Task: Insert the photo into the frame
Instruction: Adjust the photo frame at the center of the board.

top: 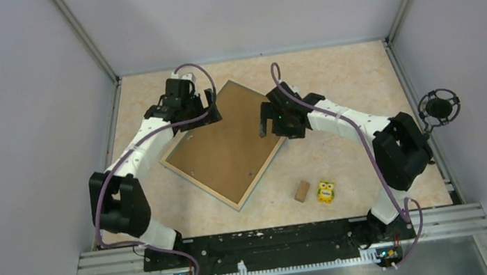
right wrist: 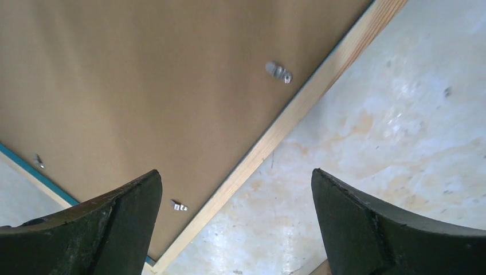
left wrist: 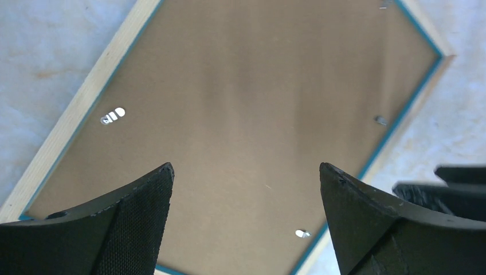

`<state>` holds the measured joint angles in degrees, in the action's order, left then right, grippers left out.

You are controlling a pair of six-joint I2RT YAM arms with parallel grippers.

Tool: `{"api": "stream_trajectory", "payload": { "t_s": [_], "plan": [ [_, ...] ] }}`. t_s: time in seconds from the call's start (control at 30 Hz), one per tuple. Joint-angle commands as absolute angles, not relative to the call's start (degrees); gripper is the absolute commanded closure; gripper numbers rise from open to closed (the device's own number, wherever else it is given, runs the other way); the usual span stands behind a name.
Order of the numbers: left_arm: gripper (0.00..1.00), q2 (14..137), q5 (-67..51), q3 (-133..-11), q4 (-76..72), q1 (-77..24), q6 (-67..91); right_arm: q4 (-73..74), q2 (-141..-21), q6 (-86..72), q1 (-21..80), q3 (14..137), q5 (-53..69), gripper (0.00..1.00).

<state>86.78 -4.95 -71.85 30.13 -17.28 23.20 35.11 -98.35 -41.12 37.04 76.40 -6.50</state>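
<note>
Left gripper [left wrist: 246, 172] fingers fill the near edge of its wrist view, spread wide with nothing between them. Right gripper [right wrist: 236, 175] is the same: jaws wide apart, empty.

Table [top: 359, 74], then the frame [left wrist: 82, 100] lying face down on it, turned diamond-wise, with the brown backing board [top: 224, 147] inside its rim. Photo not visible anywhere (my guess is it's under the board, can't confirm). Wooden block [top: 301, 191] and yellow toy [top: 326, 191] sit on the near side of the frame, apart from it. Small metal tabs [right wrist: 279, 71] sit along the board's edges, just inside the frame rim.

Step as I read it: the board is in, so what's left is seating it and locking the tabs. Press straight down near the frame rim, one arm pinning while the other works a tab. Any sideways push and the frame slides. Narrow the jaws first, the tabs are tiny.

Pose: left arm reaches over the frame's far-left corner, wrist pitched down, fingers above the board. Right arm reaches in from the frame's right side with the elbow folded, fingers above that edge, spanning rim and bare table. Can't tell any contact.
</note>
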Motion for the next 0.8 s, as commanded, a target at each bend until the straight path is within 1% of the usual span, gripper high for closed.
{"api": "stream_trajectory", "payload": {
  "t_s": [0.0,0.1,0.17,0.27,0.33,0.43,0.53,0.57,0.7,0.77],
  "plan": [
    [0.01,91.61,-2.96,-75.06,28.16,-13.78,21.48,29.98,-97.08,-49.09,40.31,71.8,-9.42,0.01],
    [0.02,94.52,-8.41,-76.46,28.02,-10.82,23.44,30.97,-98.12,-51.24,43.09,71.73,-15.29,0.01],
    [0.01,96.72,-11.03,-77.7,27.43,-9.84,22.99,31.25,-99.52,-53.31,43.65,71.09,-16.36,0.03],
    [0.02,100.92,-13.28,-82.08,31.86,-8.64,21.63,31.68,-101.34,-55.34,45.1,70.23,-17.92,0.14],
    [0.02,103.17,-12.66,-84.19,33.26,-8.31,20.4,31.41,-102.2,-56.39,46.74,69.38,-20.63,0.22],
    [0.02,105.2,-11.75,-85.53,33.46,-8.18,18.48,31.63,-104.58,-57.02,47.61,69.1,-21.87,0.32],
    [0.02,105.35,-9.84,-85.56,33.96,-8.25,17.71,32.0,-106.9,-57.34,47.81,69.42,-21.34,0.34],
    [0.02,104.99,-8.79,-85.03,33.57,-8.2,17.51,31.93,-107.3,-57.35,47.82,69.27,-20.95,0.37],
    [0.02,103.12,-3.5,-81.94,31.9,-8.18,17.25,31.69,-107.72,-57.17,47.86,67.87,-20.4,0.53],
    [0.02,102.35,-2.16,-79.86,31.28,-8.17,17.36,31.9,-107.32,-56.25,47.73,67.1,-20.81,0.64]
  ]
}}
